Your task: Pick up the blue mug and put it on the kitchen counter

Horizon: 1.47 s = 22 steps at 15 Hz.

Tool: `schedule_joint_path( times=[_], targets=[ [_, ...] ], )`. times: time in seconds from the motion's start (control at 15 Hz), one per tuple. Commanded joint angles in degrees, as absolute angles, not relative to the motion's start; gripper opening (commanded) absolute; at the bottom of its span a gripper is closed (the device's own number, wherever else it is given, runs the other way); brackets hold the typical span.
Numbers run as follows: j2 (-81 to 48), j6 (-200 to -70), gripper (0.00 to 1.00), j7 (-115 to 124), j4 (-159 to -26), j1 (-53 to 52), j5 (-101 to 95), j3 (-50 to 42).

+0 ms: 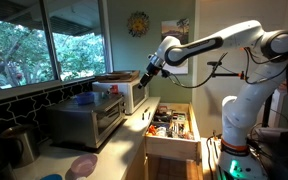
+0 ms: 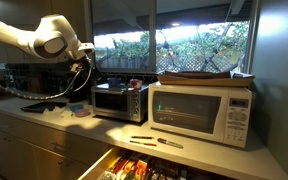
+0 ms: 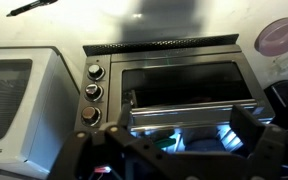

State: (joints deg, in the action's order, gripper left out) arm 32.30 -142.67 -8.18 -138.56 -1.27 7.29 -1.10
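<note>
A small blue mug (image 1: 84, 98) seems to stand on top of the steel toaster oven (image 1: 84, 122). My gripper (image 1: 143, 77) hovers above the oven's front edge, to the microwave side of the mug and apart from it. In the wrist view the gripper (image 3: 187, 121) is open and empty, with its fingers spread over the oven's handle. A bluish glow lies between them and I cannot make out the mug there. The pale kitchen counter (image 1: 134, 137) runs under the oven and shows in both exterior views (image 2: 189, 152).
A white microwave (image 2: 199, 110) stands beside the toaster oven (image 2: 119, 100). A pink-purple plate (image 1: 82, 165) and a dark pot (image 1: 19, 145) sit on the counter. A utensil drawer (image 1: 172, 125) stands open below the edge. Loose utensils (image 2: 149, 141) lie before the microwave.
</note>
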Motion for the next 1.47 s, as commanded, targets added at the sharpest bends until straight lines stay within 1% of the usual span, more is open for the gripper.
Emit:
schedule_joint_path(
  times=[0.0,0.13,0.27,0.4,0.6,0.8,0.93,1.0,1.2,1.4],
  targets=[
    [31.65,-142.57,1.0,-7.64,-137.92,-2.02,6.56,-1.77],
    [30.89,-143.13,1.0,-6.61,-137.84,-1.79,6.92,-1.76],
    [25.81,-147.92,1.0,2.21,-134.44,-0.59,8.68,0.87],
    [19.79,-152.25,1.0,10.8,-128.29,0.76,7.48,4.19],
    [11.66,-151.66,1.0,24.46,-117.9,7.01,3.03,11.57],
    [4.76,-149.97,1.0,37.61,-108.87,10.43,-4.34,16.27],
    [0.31,-148.43,1.0,42.92,-103.68,9.37,-5.83,16.68],
    [5.07,-151.01,1.0,38.33,-109.74,5.16,-4.35,11.7],
    [0.79,-150.52,1.0,40.73,-105.1,4.33,-4.42,11.54],
    [-1.44,-143.04,1.0,47.83,-102.92,2.97,-7.29,10.0]
  ],
)
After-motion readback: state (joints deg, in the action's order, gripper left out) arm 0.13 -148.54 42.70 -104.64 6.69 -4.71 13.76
